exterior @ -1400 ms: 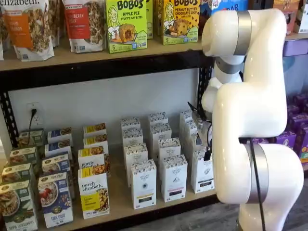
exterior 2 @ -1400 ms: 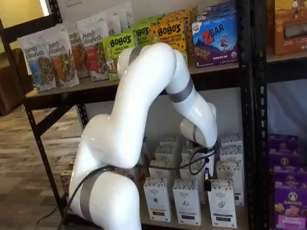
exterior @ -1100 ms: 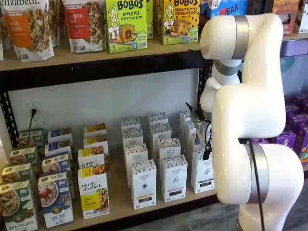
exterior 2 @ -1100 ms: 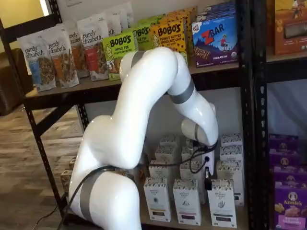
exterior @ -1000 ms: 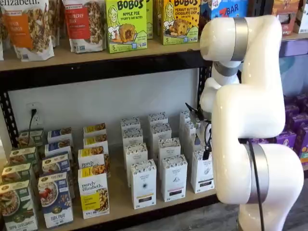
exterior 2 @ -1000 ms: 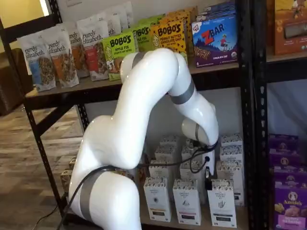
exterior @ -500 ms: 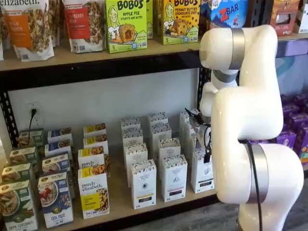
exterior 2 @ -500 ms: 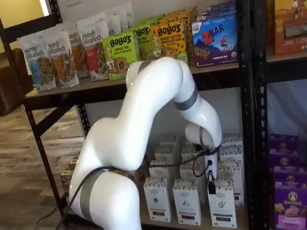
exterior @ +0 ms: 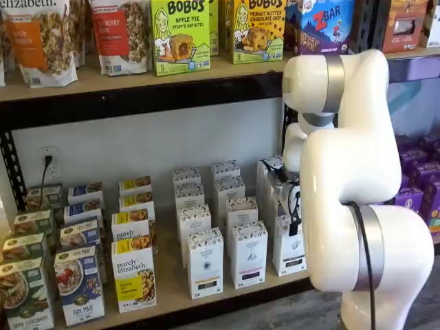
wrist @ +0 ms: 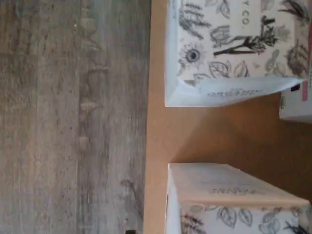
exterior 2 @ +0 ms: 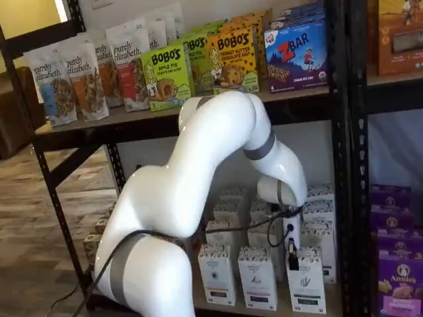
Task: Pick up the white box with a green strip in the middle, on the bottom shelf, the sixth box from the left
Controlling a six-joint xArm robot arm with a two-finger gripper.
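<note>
Arm bent low over the bottom shelf (exterior: 165, 289); gripper (exterior 2: 291, 253) beside the white box (exterior 2: 305, 281), finger spread indiscernible.

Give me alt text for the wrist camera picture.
Close overhead look at two white cartons with leaf drawings, the white box and a like carton, apart on the pale wooden bottom shelf, with grey wood-grain floor beyond its edge. No gripper fingers show.
</note>
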